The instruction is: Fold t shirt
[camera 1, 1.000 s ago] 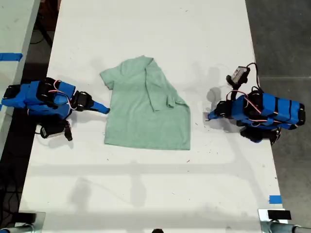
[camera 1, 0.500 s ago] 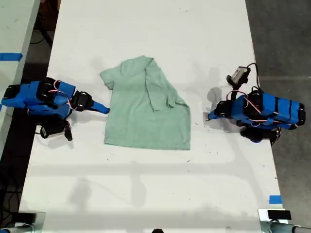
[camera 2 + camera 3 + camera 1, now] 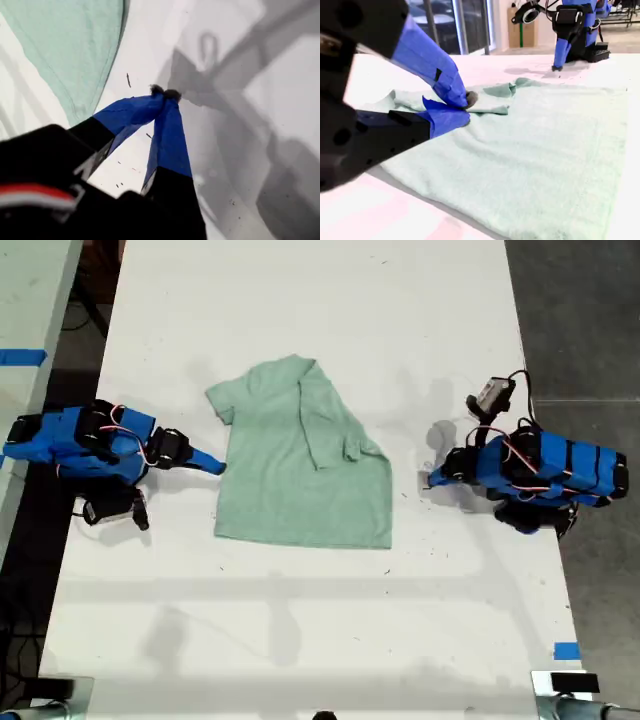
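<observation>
You see a pale mint-green cloth t shirt (image 3: 300,460) half-folded on the white surface (image 3: 300,300). Flanking it, my first hand (image 3: 164,93) and my second hand (image 3: 466,107) are clenched, empty.

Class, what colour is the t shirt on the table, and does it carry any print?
The t shirt is pale mint green, plain, no print visible; clearest in the exterior view.

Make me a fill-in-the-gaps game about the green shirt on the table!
1. The t shirt is a pale ___ colour.
2. It lies on a ___ table.
3. One ___ is folded over across its front.
Missing words: green; white; sleeve.
</observation>
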